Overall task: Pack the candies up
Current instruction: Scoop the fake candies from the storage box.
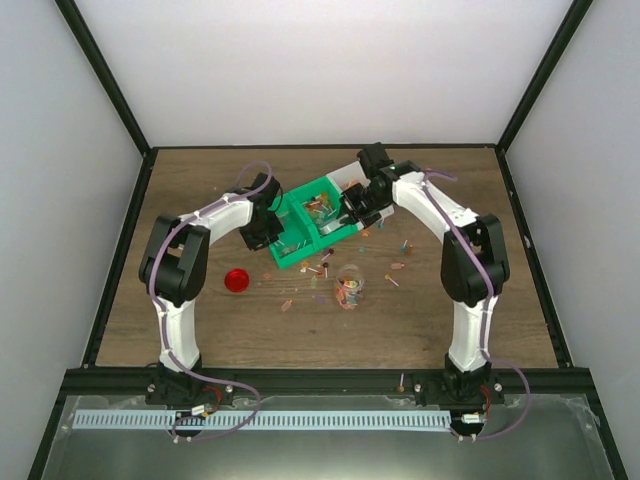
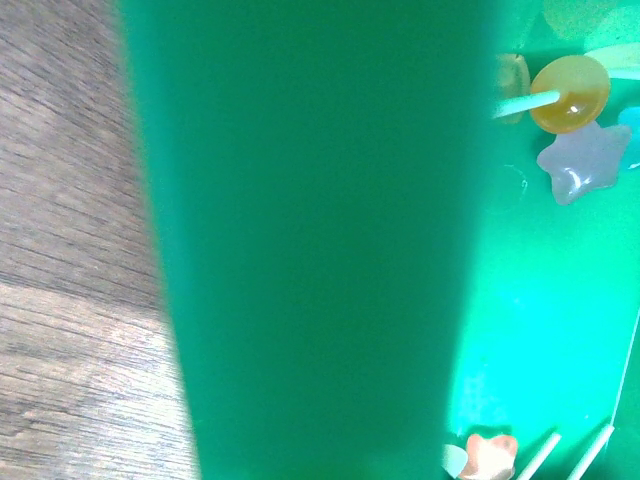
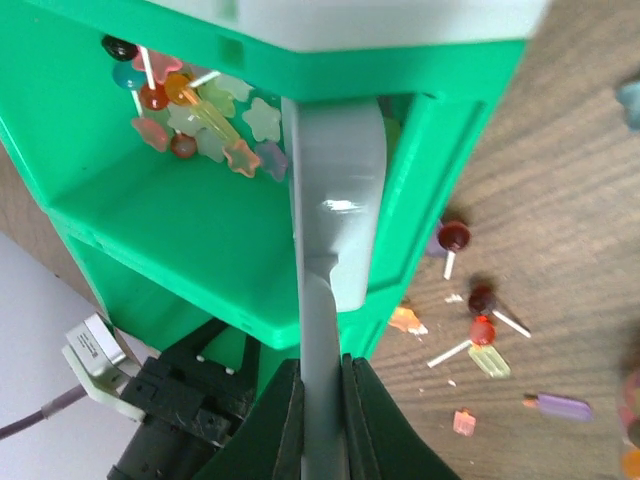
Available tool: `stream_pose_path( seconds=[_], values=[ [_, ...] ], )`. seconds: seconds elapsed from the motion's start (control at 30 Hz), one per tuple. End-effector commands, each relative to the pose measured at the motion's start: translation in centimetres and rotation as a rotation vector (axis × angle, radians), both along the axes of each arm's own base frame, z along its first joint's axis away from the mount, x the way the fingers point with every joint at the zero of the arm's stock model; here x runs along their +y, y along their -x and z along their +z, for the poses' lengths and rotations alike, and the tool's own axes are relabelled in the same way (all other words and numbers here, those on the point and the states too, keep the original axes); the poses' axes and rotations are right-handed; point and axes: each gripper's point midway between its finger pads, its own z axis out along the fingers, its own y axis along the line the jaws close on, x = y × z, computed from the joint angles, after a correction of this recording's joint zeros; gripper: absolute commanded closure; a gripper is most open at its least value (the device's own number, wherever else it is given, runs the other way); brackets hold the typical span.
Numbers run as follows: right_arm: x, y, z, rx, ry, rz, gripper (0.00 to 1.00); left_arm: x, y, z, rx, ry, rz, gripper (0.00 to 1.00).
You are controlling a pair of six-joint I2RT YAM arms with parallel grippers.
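Observation:
A green two-compartment bin (image 1: 300,238) sits mid-table. Candies (image 3: 200,120), tiny stars and lollipops, lie in its compartment and also show in the left wrist view (image 2: 570,95). More candies (image 1: 322,268) are scattered on the wood, some beside the bin (image 3: 482,330). My right gripper (image 3: 322,375) is shut on the handle of the pale scoop (image 3: 338,200), whose head reaches over the bin's rim. My left gripper (image 1: 266,230) sits on the bin's left wall (image 2: 310,240); that wall fills its view and hides its fingers.
A clear jar (image 1: 348,291) holding some candies stands in front of the bin. The round red lid (image 1: 237,280) lies to the left on the wood. Black frame rails border the table.

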Motion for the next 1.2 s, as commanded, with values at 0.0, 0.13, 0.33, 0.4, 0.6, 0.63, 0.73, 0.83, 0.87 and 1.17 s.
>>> stream_pose_path(
  seconds=[0.0, 0.13, 0.33, 0.4, 0.6, 0.63, 0.73, 0.83, 0.87, 1.17],
  values=[
    [-1.6, 1.4, -6.1, 0.175, 0.147, -0.005, 0.99, -0.4, 0.2, -1.9, 0.043, 0.024, 0.005, 0.96],
    [-0.1, -0.7, -7.5, 0.141, 0.082, 0.000, 0.99, -0.5, 0.4, -2.3, 0.058, 0.028, -0.001, 0.96],
    [0.0, -1.5, -7.5, 0.115, 0.066, 0.006, 0.99, -0.4, 0.4, -2.6, 0.064, 0.022, -0.002, 0.96],
    [-0.4, -1.3, -5.9, 0.101, 0.084, 0.010, 0.99, -0.5, 0.3, -2.5, 0.061, 0.023, 0.002, 0.96],
    [-1.4, 0.6, -1.5, 0.083, 0.102, 0.017, 0.99, -0.6, 0.1, -2.5, 0.057, 0.028, 0.008, 0.96],
    [-1.6, 0.8, -1.7, 0.086, 0.110, 0.021, 0.99, -0.6, 0.1, -2.5, 0.058, 0.028, 0.008, 0.96],
    [-1.4, 1.1, -3.4, 0.123, 0.111, 0.034, 0.99, -0.6, 0.1, -2.6, 0.060, 0.028, 0.006, 0.96],
    [-0.9, 0.7, -5.5, 0.134, 0.098, 0.032, 0.99, -0.6, 0.3, -2.7, 0.069, 0.024, -0.002, 0.96],
    [-0.7, 0.3, -6.2, 0.123, 0.093, 0.032, 0.99, -0.5, 0.4, -2.8, 0.073, 0.023, -0.007, 0.96],
    [3.3, -4.8, -9.3, -0.140, -0.139, 0.110, 0.99, -0.7, 0.6, -3.5, 0.093, 0.020, -0.035, 0.96]
  ],
)
